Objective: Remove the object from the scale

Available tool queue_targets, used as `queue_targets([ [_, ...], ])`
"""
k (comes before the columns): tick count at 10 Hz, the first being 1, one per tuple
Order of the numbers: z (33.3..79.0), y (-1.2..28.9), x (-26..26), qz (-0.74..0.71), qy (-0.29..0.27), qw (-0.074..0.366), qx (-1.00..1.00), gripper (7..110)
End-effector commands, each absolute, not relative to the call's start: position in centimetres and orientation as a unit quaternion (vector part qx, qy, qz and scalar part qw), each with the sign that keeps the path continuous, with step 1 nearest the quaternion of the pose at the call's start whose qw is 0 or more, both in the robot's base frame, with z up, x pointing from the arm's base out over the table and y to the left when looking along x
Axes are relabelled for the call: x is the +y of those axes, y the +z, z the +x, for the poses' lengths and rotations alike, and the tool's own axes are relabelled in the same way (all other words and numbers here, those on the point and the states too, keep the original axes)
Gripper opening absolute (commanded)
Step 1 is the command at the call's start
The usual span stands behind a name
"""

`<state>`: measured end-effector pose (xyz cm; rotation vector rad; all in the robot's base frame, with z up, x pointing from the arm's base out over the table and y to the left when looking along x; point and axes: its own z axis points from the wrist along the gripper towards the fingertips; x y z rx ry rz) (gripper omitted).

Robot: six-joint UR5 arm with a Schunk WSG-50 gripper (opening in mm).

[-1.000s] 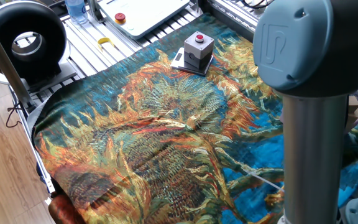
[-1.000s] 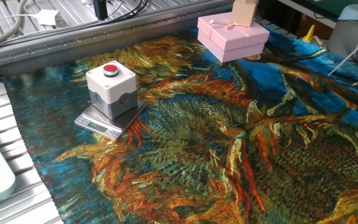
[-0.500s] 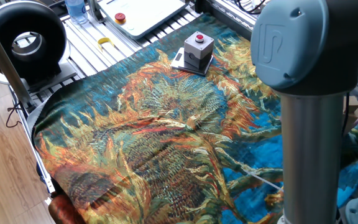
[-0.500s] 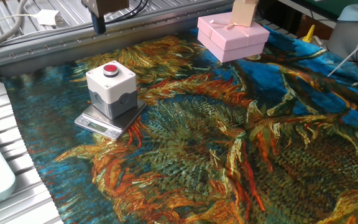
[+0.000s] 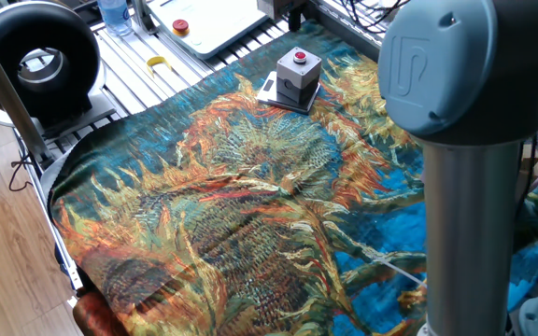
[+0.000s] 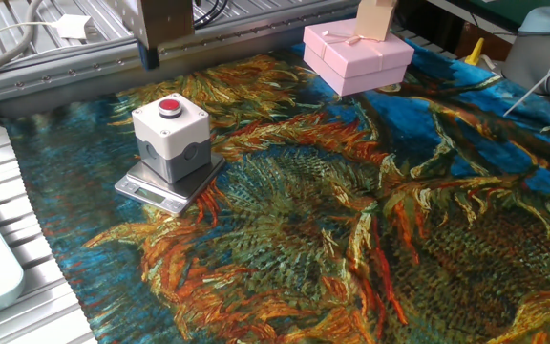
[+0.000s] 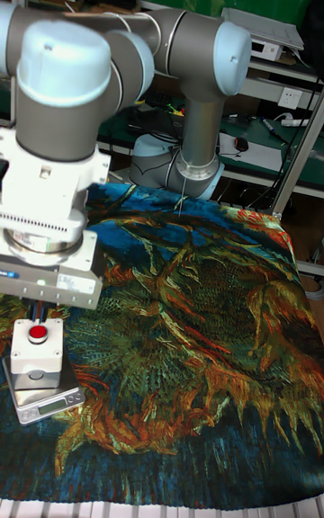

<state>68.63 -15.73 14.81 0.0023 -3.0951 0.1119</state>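
Box (image 6: 170, 137) with the red button sits squarely on the scale (image 6: 153, 188), which lies on the sunflower cloth (image 6: 351, 220) near its edge. Gripper (image 6: 154, 43) hangs above and just behind the box, not touching it, holding nothing; its fingers stand nearly shut. A pink gift box (image 6: 357, 57) rests well apart.

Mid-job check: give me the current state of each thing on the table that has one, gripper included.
Grey button box: upright on the scale, not gripped.
Scale: flat on the cloth, loaded with the box.
Gripper: above the box, not touching; nearly shut.
Pink gift box: lid closed, at the cloth's far edge.
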Motion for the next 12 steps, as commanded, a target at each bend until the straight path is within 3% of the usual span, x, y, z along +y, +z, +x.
queue_targets([
  [1, 69.0, 13.5, -15.5, -0.001, 0.032, 0.012, -0.999, 7],
  [7, 69.2, 12.8, -14.6, 0.010, 0.004, 0.002, -1.000, 7],
  [8, 69.1, 12.5, -14.4, 0.010, -0.004, 0.002, -1.000, 44],
  [12, 69.0, 11.9, -14.7, 0.039, -0.010, -0.003, -0.999, 44],
])
